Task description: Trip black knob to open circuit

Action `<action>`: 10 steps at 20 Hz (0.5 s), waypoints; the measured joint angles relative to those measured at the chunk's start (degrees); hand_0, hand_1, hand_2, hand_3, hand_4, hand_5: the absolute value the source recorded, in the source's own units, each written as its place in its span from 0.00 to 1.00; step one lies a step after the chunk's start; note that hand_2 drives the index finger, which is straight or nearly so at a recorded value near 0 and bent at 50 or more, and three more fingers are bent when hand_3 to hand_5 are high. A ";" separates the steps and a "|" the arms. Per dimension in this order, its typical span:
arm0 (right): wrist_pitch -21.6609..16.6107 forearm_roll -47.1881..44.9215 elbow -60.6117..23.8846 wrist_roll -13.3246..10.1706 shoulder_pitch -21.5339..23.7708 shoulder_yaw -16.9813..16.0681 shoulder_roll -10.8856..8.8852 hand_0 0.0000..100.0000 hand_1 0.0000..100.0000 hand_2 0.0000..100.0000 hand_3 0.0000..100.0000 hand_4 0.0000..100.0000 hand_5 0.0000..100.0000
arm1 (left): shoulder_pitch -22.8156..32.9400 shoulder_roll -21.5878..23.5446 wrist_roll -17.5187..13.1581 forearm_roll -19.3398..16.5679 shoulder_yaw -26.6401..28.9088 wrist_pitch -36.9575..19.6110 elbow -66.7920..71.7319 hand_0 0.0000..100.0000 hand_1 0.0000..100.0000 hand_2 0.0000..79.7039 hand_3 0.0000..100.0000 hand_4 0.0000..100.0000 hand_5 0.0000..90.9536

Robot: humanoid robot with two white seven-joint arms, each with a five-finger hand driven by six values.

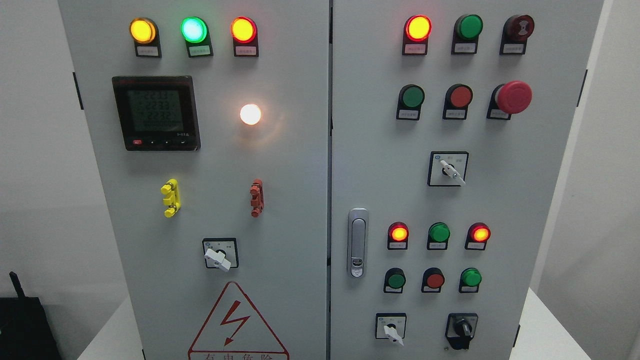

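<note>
Here, the black knob [462,328] sits at the lower right of the right cabinet door [545,210], its grip roughly upright, slightly tilted. A white-handled selector [391,331] stands just beside it, left. Neither hand shows, so finger state cannot be told.

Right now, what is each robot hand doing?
Left robot hand: not in view.
Right robot hand: not in view.
Black knob: untouched.
</note>
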 measured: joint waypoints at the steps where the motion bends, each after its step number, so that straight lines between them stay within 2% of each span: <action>1: 0.74 -0.24 -1.62 0.26 -0.03 -0.05 -0.11 0.00 0.04 0.00 0.29 0.18 0.00 | 0.00 0.00 0.00 0.00 0.00 0.00 0.00 0.12 0.39 0.00 0.00 0.00 0.00; 3: 2.03 -0.62 -4.35 0.74 -0.10 -0.14 -0.31 0.00 0.04 0.00 0.36 0.23 0.05 | 0.00 0.00 0.00 0.00 0.00 0.00 0.00 0.12 0.39 0.00 0.00 0.00 0.00; 4: 2.76 -0.77 -5.76 0.81 -0.17 -0.16 -0.41 0.00 0.03 0.00 0.45 0.30 0.10 | 0.00 0.00 0.00 0.00 0.00 0.00 0.00 0.12 0.39 0.00 0.00 0.00 0.00; 5: 3.32 -0.91 -7.06 0.86 -0.26 -0.20 -0.50 0.00 0.03 0.00 0.47 0.32 0.12 | 0.00 0.00 0.00 0.00 0.00 0.00 0.00 0.12 0.39 0.00 0.00 0.00 0.00; 6: 3.87 -1.03 -8.17 0.91 -0.37 -0.24 -0.59 0.00 0.03 0.00 0.54 0.38 0.19 | 0.00 0.00 0.00 0.00 0.00 0.00 0.00 0.12 0.39 0.00 0.00 0.00 0.00; 8: 4.84 -1.19 -10.60 0.94 -0.57 -0.29 -0.79 0.00 0.02 0.00 0.59 0.43 0.25 | 0.00 0.00 0.00 0.00 0.00 0.01 0.00 0.12 0.39 0.00 0.00 0.00 0.00; 10: 5.79 -1.33 -12.69 0.97 -0.85 -0.34 -1.00 0.00 0.01 0.00 0.69 0.52 0.37 | 0.00 0.00 0.00 0.00 0.00 0.01 0.00 0.12 0.39 0.00 0.00 0.00 0.00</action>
